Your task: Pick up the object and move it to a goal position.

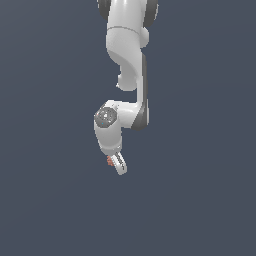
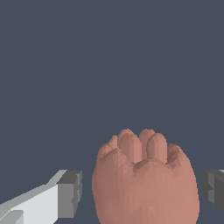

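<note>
The white robot hand (image 2: 140,192) sits wide around the small bumpy reddish-brown lump (image 2: 144,179), not touching; the lump could roll away if bumped.

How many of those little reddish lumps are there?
1. The lump sits between the gripper's two fingers, with gaps on both sides; in the exterior view it peeks out beside the fingertips. Nothing suggests others, though the arm could hide one.
</note>
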Motion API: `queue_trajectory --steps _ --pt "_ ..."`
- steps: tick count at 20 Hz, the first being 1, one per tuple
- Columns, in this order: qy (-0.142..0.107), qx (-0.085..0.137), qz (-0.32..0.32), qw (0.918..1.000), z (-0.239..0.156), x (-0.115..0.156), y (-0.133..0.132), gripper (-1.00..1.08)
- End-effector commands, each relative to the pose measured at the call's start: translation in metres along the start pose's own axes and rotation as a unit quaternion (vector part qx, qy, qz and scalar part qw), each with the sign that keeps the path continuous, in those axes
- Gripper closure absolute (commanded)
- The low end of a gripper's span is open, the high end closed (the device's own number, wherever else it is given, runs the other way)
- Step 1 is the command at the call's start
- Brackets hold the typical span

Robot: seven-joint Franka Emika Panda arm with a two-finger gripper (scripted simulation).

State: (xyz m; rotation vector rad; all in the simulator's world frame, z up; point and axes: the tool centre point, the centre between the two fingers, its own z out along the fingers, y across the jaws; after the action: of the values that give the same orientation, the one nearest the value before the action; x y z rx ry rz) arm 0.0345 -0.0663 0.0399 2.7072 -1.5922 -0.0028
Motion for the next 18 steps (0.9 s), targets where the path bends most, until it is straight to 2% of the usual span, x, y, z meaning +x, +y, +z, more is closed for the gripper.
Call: queue_trajectory --steps 1,2,13,18 --pt "0.0 0.001 0.0 1.0 0.001 0.001 -0.001 -0.92" --pt "0.0 0.001 0.0 1.0 0.001 0.001 -0.001 1.08" --pt "0.001 0.001 0.0 1.0 0.001 0.0 -0.002 1.08" --pt "0.001 0.001 0.0 1.0 0.001 -0.014 -0.007 1.08"
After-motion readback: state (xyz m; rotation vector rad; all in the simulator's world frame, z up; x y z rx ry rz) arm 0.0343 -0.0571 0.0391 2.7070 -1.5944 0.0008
